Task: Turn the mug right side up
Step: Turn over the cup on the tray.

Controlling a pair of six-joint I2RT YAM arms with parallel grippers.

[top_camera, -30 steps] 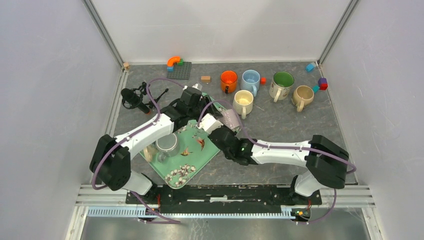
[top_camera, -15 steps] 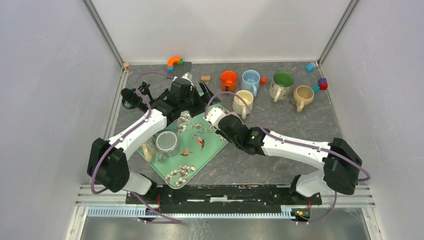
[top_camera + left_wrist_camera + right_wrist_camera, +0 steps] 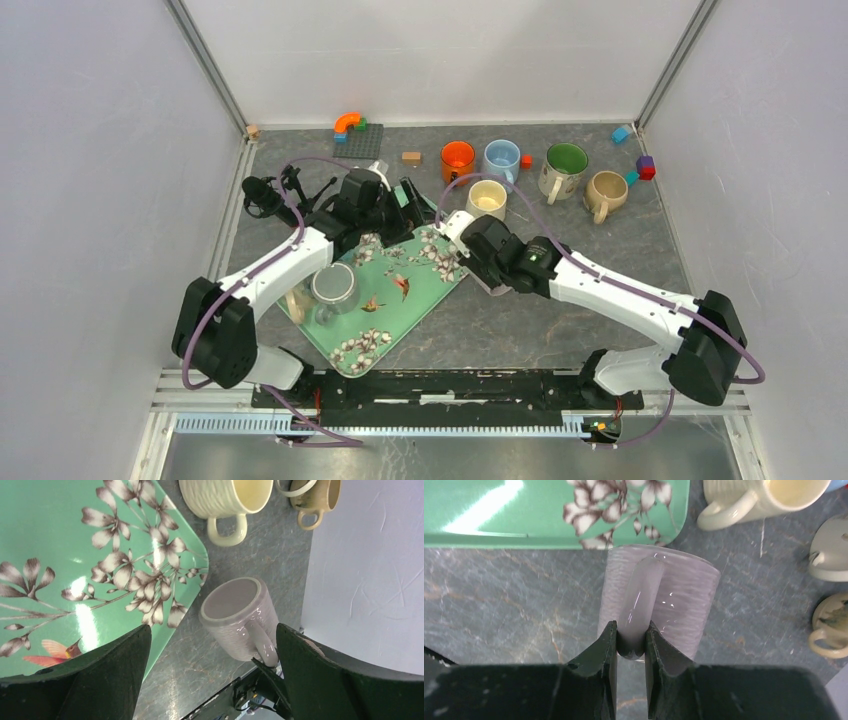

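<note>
Gripping the lilac mug by its handle: right tool, clenched. Mug lies just beside the green floral tray corner, near a cream mug, over the grey tabletop. Left tool: released, empty, above it.

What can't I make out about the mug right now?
Mouth of the lilac mug: faces away in both wrist views; the left wrist view shows only its base.
Mug body, top view: buried under the right gripper and wrist.
Contact with the table: neither wrist view shows whether the mug is lifted.
</note>
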